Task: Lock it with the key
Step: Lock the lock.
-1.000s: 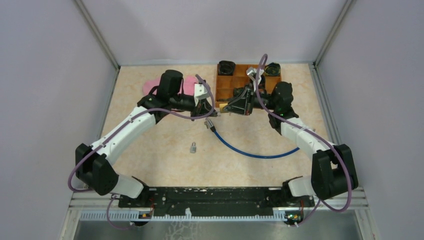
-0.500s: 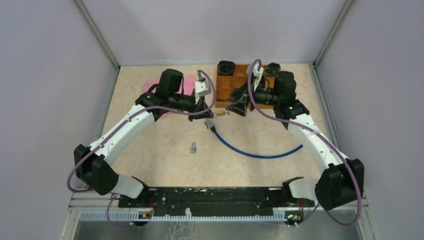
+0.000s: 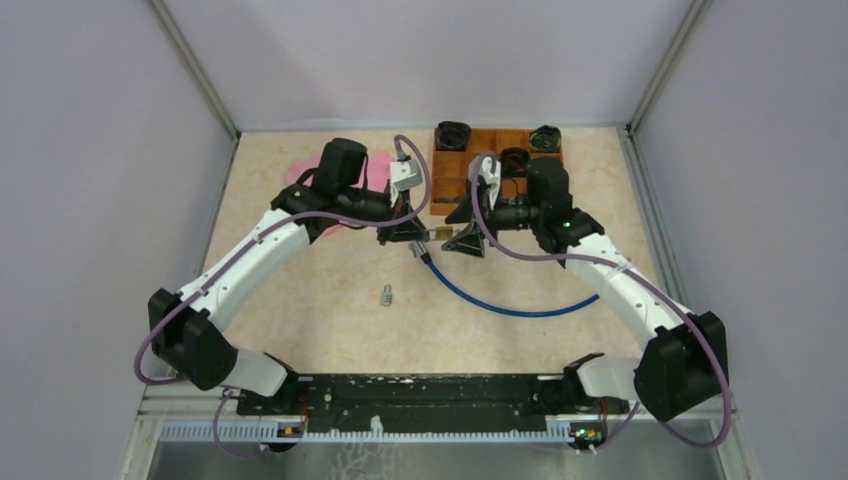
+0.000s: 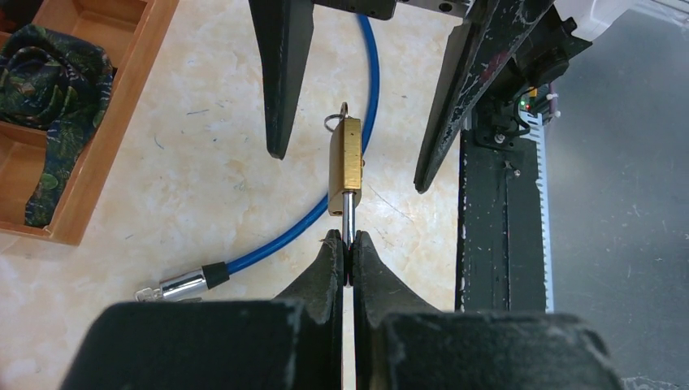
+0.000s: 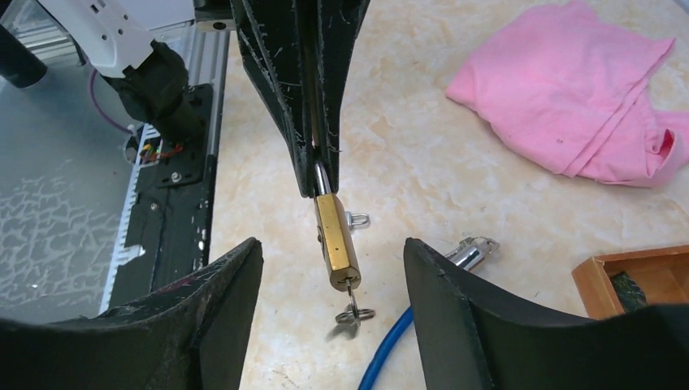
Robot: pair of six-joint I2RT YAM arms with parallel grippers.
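**Brass padlock** [image 4: 345, 166] – task item. Any maker's stamp is too small to read. It is held off the table by its steel shackle, body lying level between the two arms.
**Key** [image 5: 355, 310] – seated in the keyway at the body's free end, ring dangling.
**Left gripper** [image 4: 345, 237] – clamped tight on the shackle.
**Right gripper** [image 5: 331, 246] – fingers spread wide, flanking the padlock's key end, touching neither lock nor key.
**Blue cable** [image 4: 301, 231] – on the table beneath, metal-tipped.
**Pink cloth** [image 5: 581, 97] – behind the left arm.
**Wooden tray** [image 4: 122, 122] – compartmented, far side.
**Small lock** [image 3: 385, 295] – possibly a second padlock, alone at mid-table.
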